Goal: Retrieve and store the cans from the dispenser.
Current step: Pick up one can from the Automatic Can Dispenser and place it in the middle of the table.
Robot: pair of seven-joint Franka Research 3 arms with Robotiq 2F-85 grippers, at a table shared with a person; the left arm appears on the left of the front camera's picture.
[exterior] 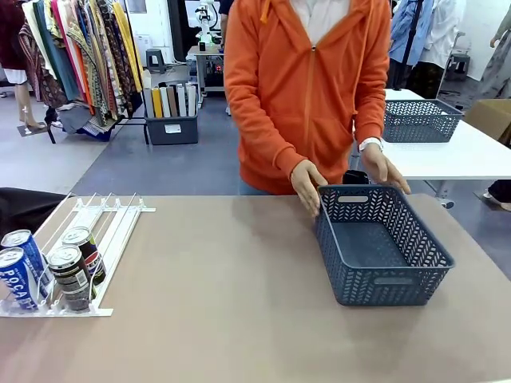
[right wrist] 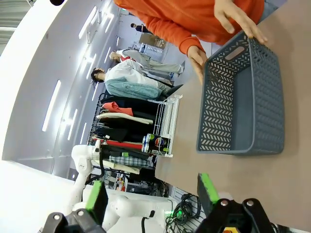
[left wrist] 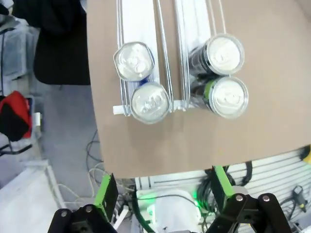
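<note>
Four small cylindrical drink cans (exterior: 72, 273) with silver tops, two blue with white lettering and two dark, stand upright at the near, stopped end of the flat white plastic rail dispenser (exterior: 112, 230), on the left part of the brown table (exterior: 239, 311). The left gripper (left wrist: 163, 185) hangs above, near that end, its green-padded jaws spread and empty; the right gripper (right wrist: 151, 189) is likewise released, grasping nothing. Across the table, a person's hands (exterior: 307, 185) hold the far rim of a dark blue-grey woven-pattern plastic basket (exterior: 383, 292), which sits on the table's right part.
</note>
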